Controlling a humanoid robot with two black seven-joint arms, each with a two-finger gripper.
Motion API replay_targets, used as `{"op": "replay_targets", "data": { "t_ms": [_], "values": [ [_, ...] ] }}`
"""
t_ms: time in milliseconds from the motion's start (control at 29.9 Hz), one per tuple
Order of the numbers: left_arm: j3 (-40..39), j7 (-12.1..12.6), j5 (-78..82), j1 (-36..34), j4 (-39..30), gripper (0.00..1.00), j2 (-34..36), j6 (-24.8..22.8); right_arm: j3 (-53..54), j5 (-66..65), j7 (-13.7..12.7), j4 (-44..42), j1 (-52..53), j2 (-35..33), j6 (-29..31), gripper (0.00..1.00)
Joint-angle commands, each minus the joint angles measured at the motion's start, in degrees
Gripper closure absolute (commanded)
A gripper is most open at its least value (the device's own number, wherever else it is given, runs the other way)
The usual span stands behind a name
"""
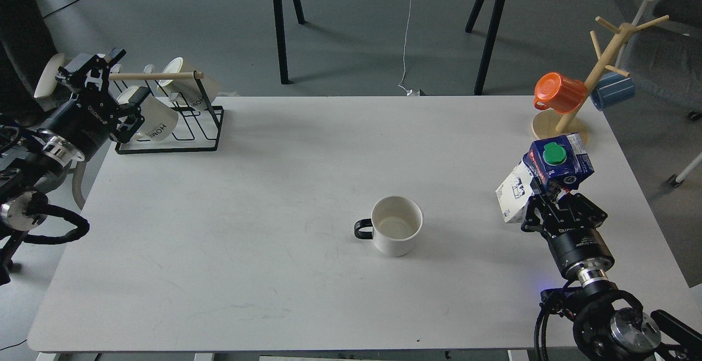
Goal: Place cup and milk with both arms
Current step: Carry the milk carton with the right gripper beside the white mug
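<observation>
The white cup (396, 228) with a black handle stands upright at the table's middle, handle pointing left, nothing in it. The blue and white milk carton (565, 168) with a green cap is tilted and held off the table at the right side. My right gripper (560, 205) is shut on the carton's lower part. My left gripper (119, 82) is at the far left beside the mug rack, open and empty, far from the cup.
A black wire rack (170, 130) with a wooden dowel and cream "HOME" mugs (153, 119) stands at the back left. A wooden mug tree (565, 125) with an orange mug (559, 93) and a blue mug (613, 90) stands at the back right.
</observation>
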Motion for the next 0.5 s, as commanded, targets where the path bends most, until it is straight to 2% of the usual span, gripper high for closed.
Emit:
{"op": "replay_targets", "data": {
  "t_ms": [0, 167, 468],
  "values": [
    [0.0, 0.0, 0.0, 0.0, 0.0, 0.15, 0.0, 0.0, -0.4, -2.5, 0.3, 1.2, -0.5, 2.0, 0.0, 0.72],
    [0.0, 0.0, 0.0, 0.0, 0.1, 0.15, 0.0, 0.0, -0.5, -7.4, 0.3, 1.4, -1.5, 6.1, 0.0, 0.72],
    [0.1, 0.0, 0.0, 0.0, 1.1, 0.14, 0.0, 0.0, -2.7, -11.0, 0.3, 1.4, -2.9, 8.3, 0.0, 0.72]
  ]
}}
